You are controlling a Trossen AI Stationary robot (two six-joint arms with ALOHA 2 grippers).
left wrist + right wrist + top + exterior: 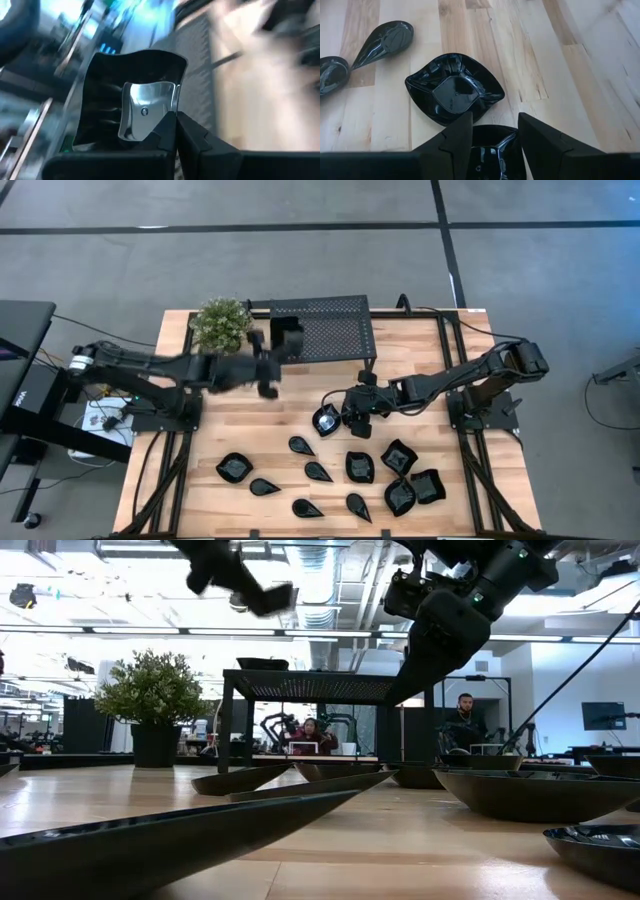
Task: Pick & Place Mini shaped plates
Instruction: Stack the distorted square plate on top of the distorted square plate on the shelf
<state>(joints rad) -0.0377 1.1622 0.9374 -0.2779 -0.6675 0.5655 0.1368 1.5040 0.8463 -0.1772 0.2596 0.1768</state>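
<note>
Left jaws: pinched on the rim of a squarish black plate point(131, 107), which stands up ahead of the fingers in the left wrist view, its glossy centre facing the camera.
Left gripper point(268, 363): raised off the table, at the near-left corner of the black perforated stand point(322, 327), with the held dish showing as a dark square just past it above the stand's left end.
Right jaws: spread apart, one dark finger point(454, 140) on each side of a gap.
Right gripper point(352, 418): low over the wood, in the middle of the table, just beside a dish point(326, 420) that lies to its left in the high view.
Plate between the right jaws: a black dish point(487, 150) lies under the gap between the fingers, partly hidden by them; whether the fingers touch it cannot be told.
Plate ahead of the right jaws: a squarish wavy-rimmed dish point(454, 88) lies flat just beyond the fingertips, apart from them.
Teardrop plates: one point(384, 41) lies farther off on the wood, its point aimed towards another dish's edge point(331, 74).
Remaining plates: scattered over the near half of the table point(200, 450), with a cluster of squarish ones point(412, 485) near the right side and teardrop ones point(318, 472) towards the middle.
Plant point(221, 323): stands at the far left, beside the stand.
</note>
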